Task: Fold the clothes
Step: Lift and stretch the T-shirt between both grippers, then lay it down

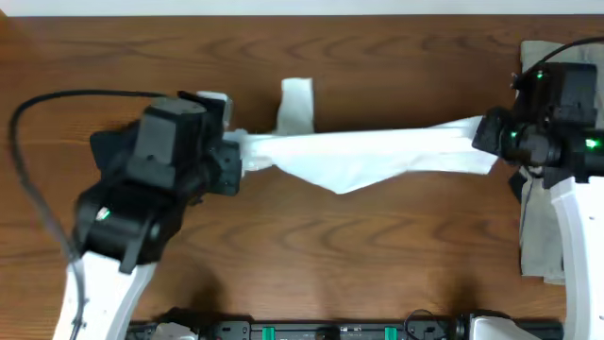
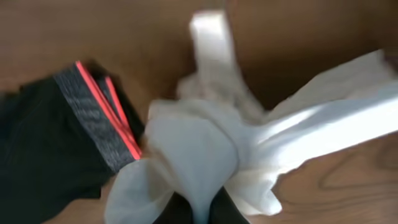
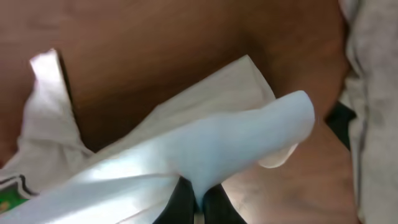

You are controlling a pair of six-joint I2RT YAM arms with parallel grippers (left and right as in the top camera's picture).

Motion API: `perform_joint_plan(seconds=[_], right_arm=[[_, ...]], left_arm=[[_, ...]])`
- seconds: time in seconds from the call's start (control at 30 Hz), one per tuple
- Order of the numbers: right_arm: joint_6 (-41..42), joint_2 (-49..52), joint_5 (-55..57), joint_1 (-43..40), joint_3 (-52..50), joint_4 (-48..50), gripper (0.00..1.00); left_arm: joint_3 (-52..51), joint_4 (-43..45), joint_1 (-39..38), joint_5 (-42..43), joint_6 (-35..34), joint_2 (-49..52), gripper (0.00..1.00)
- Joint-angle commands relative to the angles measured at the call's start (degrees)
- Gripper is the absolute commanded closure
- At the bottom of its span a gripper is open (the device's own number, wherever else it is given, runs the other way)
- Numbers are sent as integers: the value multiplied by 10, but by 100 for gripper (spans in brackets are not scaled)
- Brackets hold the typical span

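The white T-shirt (image 1: 363,153) is stretched in a band above the wooden table between my two grippers. My left gripper (image 1: 236,156) is shut on its left end; in the left wrist view the white cloth (image 2: 199,149) bunches out of the fingers (image 2: 200,214). My right gripper (image 1: 483,134) is shut on its right end; in the right wrist view the cloth (image 3: 205,149) runs from the fingers (image 3: 198,208). A small green mark (image 3: 9,193) shows on it. The black shorts (image 2: 43,149) with grey-red waistband (image 2: 99,118) lie by the left gripper. The khaki-grey garment (image 1: 540,222) lies at the right edge.
The wooden table (image 1: 340,264) spreads under the shirt. A sleeve or corner of the white shirt (image 1: 296,104) lies on the table behind the stretched band. The robot bases and a black rail (image 1: 330,331) stand along the front edge.
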Motion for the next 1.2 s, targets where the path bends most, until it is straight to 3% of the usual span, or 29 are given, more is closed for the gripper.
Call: perform_joint_plan(seconds=[0.0, 0.37, 0.7, 0.97, 1.17], right_arm=[[-39, -40, -17, -15, 45, 9, 99], [-21, -132, -9, -15, 164, -11, 99], [7, -138, 0, -15, 168, -103, 99], [26, -55, 39, -15, 167, -123, 93], [25, 83, 40, -14, 166, -40, 92]], left_arm=[[81, 5, 12, -5, -12, -41, 94], [307, -29, 12, 37, -12, -52, 94], [333, -103, 12, 26, -11, -32, 94], [328, -126, 12, -14, 17, 99, 93], [328, -52, 13, -86, 71, 265, 90]])
